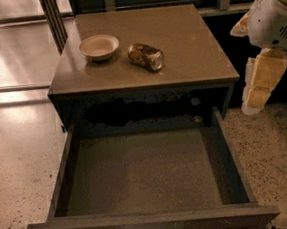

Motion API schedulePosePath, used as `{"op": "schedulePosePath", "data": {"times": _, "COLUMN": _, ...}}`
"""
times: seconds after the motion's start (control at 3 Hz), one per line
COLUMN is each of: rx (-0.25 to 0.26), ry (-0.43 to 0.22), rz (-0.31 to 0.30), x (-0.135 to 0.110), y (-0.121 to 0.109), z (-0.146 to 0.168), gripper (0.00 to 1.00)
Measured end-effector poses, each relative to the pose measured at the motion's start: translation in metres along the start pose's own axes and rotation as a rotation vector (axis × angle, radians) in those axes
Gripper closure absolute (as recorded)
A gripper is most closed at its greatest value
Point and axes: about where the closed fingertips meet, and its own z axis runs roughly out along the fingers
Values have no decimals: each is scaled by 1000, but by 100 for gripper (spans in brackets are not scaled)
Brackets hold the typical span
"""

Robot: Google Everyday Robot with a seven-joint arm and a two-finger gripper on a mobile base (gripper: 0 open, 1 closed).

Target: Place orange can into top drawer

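Far left: a glossy pale floor lies beside the cabinet.

On the flat brown cabinet surface, toward its rear left part, a shallow cream round bowl stands upright. Just to the right of the bowl, apart from it, the small shiny orange-gold metallic drink can lies on its side, with its silver end turned toward the front right. The can is on the surface, not in the drawer.

Below and in front of the surface, the wide, shallow dark grey-brown top drawer is pulled fully out. Its greenish-grey floor is exposed.

Far right: the white robot arm enters from the upper right corner. The cream-coloured gripper hangs below it, beside the right edge of the cabinet and well apart from the can. The jaws are fully open.
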Motion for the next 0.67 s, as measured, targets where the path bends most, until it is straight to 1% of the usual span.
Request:
{"op": "schedulePosePath", "data": {"times": 0.33, "rx": -8, "ry": -12, "rz": -60, "x": -23, "y": -44, "z": 26, "gripper": 0}}
{"op": "schedulePosePath", "data": {"times": 0.67, "rx": -5, "ry": -48, "rz": -92, "x": -56, "y": -94, "z": 55, "gripper": 0}}
